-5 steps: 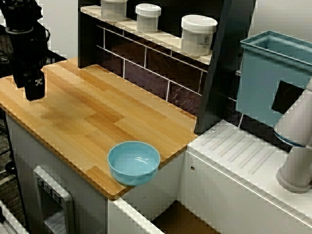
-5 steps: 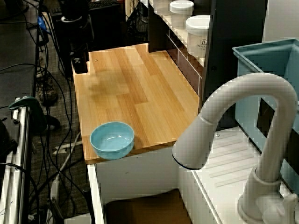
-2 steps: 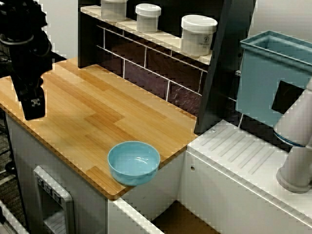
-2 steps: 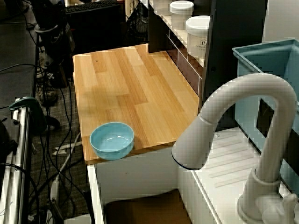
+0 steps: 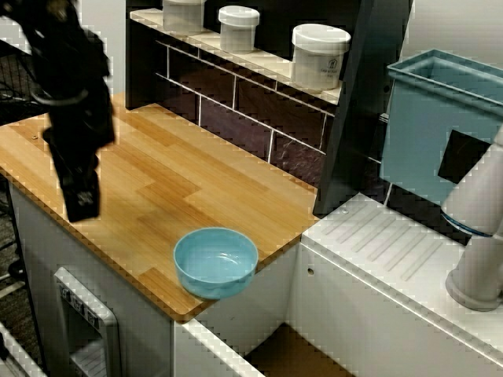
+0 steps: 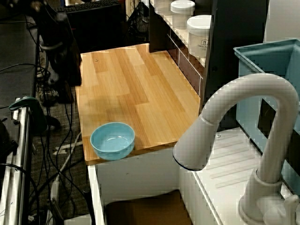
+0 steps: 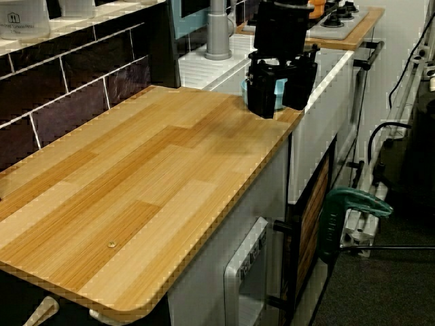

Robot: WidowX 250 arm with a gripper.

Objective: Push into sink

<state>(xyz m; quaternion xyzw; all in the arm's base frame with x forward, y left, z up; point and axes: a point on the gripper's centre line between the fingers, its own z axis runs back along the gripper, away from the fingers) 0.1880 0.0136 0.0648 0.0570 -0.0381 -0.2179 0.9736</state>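
While I watch from my station, my black two-fingered gripper (image 7: 281,85) hangs above the light wooden plank countertop (image 5: 157,184), its fingers (image 7: 260,92) spread wide with a clear gap between them. From the rear view, the small round light-blue plastic bowl (image 5: 215,261) shows through that gap, beyond the fingers. Well apart from the gripper in the front view, the bowl sits upright at the countertop's corner nearest the sink (image 6: 143,212), its rim just overhanging the edge. It is shallow, glossy and smooth-walled, and I see nothing inside it. Beyond that countertop corner lies the sink, a rectangular recessed basin with white walls and a brownish floor, only partly in view. Beside the sink stands the curved white plastic faucet (image 6: 243,140) on the white ribbed drainboard (image 5: 389,243).
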